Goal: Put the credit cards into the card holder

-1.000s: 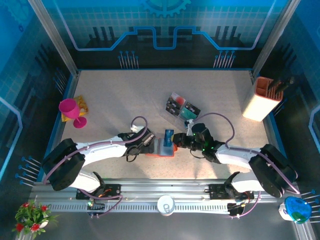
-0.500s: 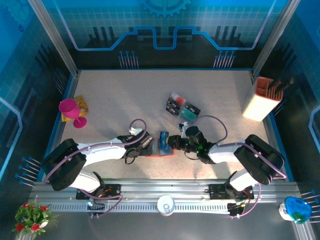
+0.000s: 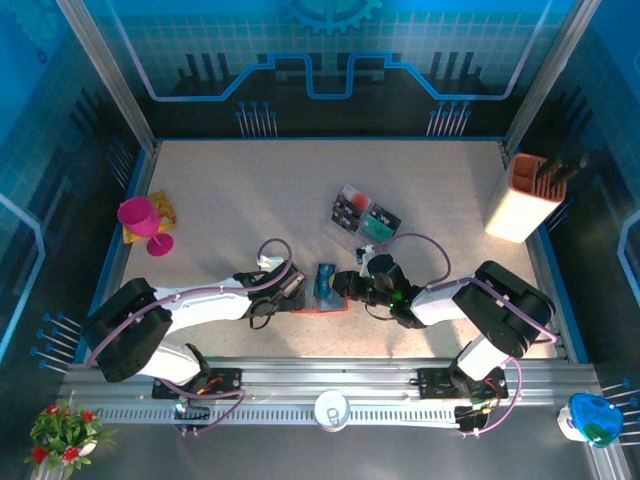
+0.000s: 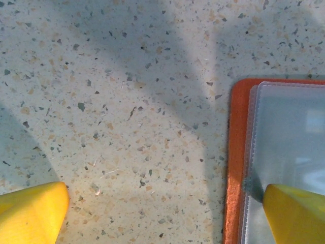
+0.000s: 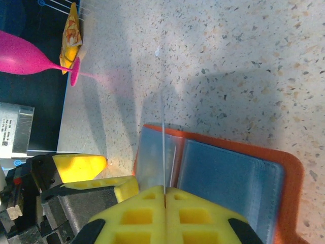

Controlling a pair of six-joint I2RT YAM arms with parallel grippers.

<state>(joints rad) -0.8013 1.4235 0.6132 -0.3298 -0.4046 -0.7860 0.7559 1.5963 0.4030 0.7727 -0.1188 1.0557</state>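
1. Right hand (image 5: pixel 165 195): fingers pressed together, pinching a blue credit card (image 3: pixel 325 282). From the wrist view the card shows edge-on, as a thin line.
2. Left hand (image 4: pixel 162 213): fingers spread wide and holding nothing. One yellow fingertip (image 4: pixel 297 213) rests on the card holder's clear sleeve, the other on the bare counter (image 4: pixel 127 101).
3. Card holder (image 5: pixel 292 173): lies open and flat on the counter between the two hands, orange rim around clear pockets.
4. Change over the last second: the right hand has come left and down. The card stood higher, at the holder's right side, and now sits low over the open pockets.
5. The right arm's elbow has tucked in toward its base as the hand moved across.
6. Left hand and holder have barely shifted, so the holder looks pinned for the insert.
7. Reading: this is the insertion step. The card is lined up over the sleeves, but I cannot tell whether its leading edge has entered a pocket.
8. Next move probably needs a shallow slide along the sleeve mouth, since a steep angle could buckle the plastic or push the holder.
9. Other credit cards (image 3: pixel 350 212) sit in a clear tray (image 3: pixel 385 222) further back, well apart from the holder, so most of the task is left.
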